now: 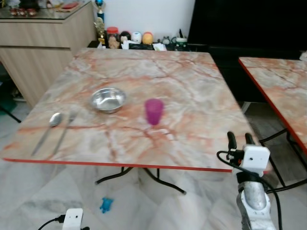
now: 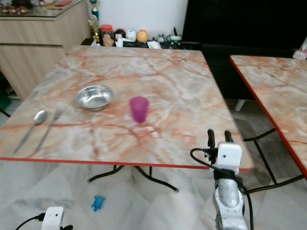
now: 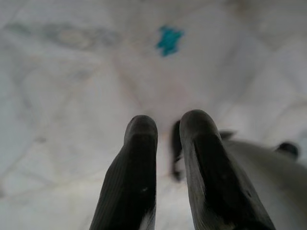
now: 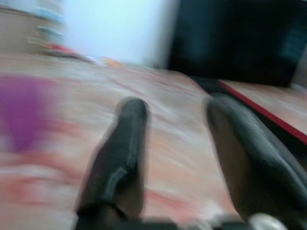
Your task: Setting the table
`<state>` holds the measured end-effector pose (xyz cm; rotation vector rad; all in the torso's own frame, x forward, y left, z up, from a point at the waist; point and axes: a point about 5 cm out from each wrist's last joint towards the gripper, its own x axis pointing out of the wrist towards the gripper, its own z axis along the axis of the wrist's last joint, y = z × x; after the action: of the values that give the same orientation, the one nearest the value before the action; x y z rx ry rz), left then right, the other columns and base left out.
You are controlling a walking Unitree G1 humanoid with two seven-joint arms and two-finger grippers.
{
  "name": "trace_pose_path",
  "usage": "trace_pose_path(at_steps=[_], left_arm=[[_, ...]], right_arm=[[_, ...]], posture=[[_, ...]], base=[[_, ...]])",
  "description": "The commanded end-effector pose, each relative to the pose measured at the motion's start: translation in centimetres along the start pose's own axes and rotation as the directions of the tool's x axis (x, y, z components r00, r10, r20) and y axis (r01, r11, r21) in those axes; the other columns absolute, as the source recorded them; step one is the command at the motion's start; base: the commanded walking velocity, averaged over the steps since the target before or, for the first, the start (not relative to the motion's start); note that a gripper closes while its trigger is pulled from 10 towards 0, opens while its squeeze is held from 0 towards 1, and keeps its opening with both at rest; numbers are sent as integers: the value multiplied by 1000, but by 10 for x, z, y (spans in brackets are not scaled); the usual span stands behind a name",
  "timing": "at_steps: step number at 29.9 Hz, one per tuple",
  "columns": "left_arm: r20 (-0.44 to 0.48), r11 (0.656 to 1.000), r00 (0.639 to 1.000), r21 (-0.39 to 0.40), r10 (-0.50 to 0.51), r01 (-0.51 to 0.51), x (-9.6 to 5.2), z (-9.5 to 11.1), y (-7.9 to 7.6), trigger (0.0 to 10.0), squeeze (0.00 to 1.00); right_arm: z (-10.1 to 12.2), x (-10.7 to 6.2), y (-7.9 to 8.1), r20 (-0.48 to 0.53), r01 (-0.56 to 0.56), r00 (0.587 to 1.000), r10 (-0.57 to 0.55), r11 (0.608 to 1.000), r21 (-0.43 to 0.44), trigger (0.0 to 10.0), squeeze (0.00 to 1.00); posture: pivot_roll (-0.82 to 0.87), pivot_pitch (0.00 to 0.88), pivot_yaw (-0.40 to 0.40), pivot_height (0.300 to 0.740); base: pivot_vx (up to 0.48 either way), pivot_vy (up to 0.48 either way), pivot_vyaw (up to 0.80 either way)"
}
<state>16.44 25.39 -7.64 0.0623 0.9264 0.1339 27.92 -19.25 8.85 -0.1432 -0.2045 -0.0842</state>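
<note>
The right gripper [image 1: 241, 139] hangs with fingers spread apart, empty, at the red near edge of the marble-look table [image 1: 192, 96]. The pink plastic cup [image 1: 154, 111] stands apart, bare tabletop around it. The left gripper [image 3: 165, 125] hangs well above the floor, fingers a little apart, empty.

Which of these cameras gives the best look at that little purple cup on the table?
The left eye view: the purple cup stands whole but slightly blurred beside the bowl. The right eye view shows it equally well; the right wrist view only as a purple blur.

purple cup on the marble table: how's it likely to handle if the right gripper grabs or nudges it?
The purple cup looks like thin plastic, so probably light. It stands upright and taller than wide on the smooth table, so a high nudge may tip it. It appears to taper downward, so the right gripper might slip.
</note>
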Motion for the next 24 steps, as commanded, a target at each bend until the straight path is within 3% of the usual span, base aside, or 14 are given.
trace_pose_path(at_steps=[1, 7, 24], left_arm=[[8, 1000, 1000, 0, -18, 18, 2, 2, -9, 10000, 0], [11, 1000, 1000, -3, -20, 20, 2, 3, -12, 10000, 0], [20, 1000, 1000, 0, -22, 22, 3, 7, -14, 10000, 0]], right_arm=[[8, 3, -6, 37, -7, 999, 8, 999, -31, 10000, 0], [8, 3, -2, 38, -30, 999, 32, 999, -31, 10000, 0], [6, 3, 2, 17, -15, 1000, 15, 1000, 12, 10000, 0]], posture=[[126, 0, -54, 740], [132, 0, -57, 740], [135, 0, -52, 740]], base=[[0, 469, 0], [0, 468, 623], [0, 468, 0]])
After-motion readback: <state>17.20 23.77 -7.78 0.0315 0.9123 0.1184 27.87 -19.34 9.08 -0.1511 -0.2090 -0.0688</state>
